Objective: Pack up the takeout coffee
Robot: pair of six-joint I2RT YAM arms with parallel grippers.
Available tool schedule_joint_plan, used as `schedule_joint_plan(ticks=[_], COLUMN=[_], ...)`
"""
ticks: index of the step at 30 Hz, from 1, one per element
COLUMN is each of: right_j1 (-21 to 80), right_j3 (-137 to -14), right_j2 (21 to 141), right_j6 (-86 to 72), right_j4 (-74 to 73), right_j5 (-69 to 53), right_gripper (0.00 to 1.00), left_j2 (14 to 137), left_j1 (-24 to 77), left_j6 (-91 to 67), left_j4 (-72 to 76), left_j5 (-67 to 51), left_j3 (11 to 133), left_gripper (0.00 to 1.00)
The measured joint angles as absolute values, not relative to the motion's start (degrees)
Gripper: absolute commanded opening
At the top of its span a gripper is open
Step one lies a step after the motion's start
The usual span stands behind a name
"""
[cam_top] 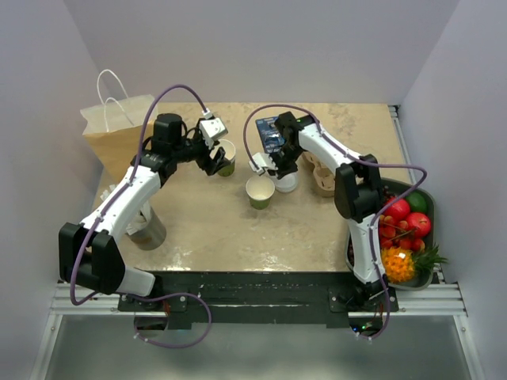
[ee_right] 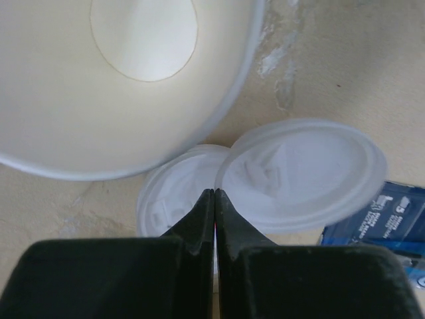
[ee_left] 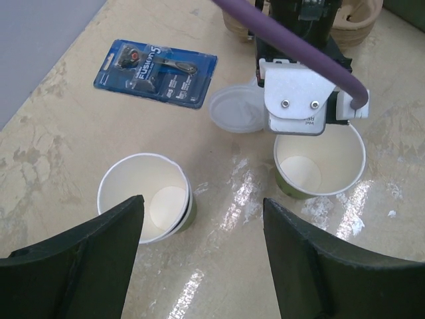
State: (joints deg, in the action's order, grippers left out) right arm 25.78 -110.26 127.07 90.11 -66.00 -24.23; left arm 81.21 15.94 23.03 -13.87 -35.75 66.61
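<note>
This is a robotics lab test cell, not a home or a café. Plain pale walls (cam_top: 261, 47) box in a small beige table (cam_top: 198, 229) on three sides. Two white-and-black arms, the left arm (cam_top: 127, 198) and the right arm (cam_top: 352, 190), are bolted to an aluminium rail (cam_top: 83, 299) at its near edge and trail purple cables (ee_left: 292, 45). The things laid out are mismatched props: a paper bag (cam_top: 119, 131), a tray (cam_top: 428, 198) of fruit, a packaged razor (ee_left: 156, 72) and loose paper cups (ee_left: 143, 196).
</note>
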Motion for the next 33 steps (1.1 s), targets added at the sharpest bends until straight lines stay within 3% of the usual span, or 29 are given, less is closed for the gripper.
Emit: schedule_joint_plan(ticks=[21, 33], right_j1=[24.16, 21.21], right_j3=[-111.53, -119.7], right_j2=[121.64, 113.54], right_j6=[73.14, 51.13], right_j4=[-61.73, -65.71], right_j5=[-30.52, -52.23], right_gripper=[0.0, 0.0], left_j2=[81.21, 76.38], left_j1=[15.94, 16.19], left_j6=[21.74, 22.06], left_j4=[-13.02, -8.73], left_j5=[-36.25, -36.99], left_j3=[66.41, 62.37], left_gripper=[0.76, 0.76])
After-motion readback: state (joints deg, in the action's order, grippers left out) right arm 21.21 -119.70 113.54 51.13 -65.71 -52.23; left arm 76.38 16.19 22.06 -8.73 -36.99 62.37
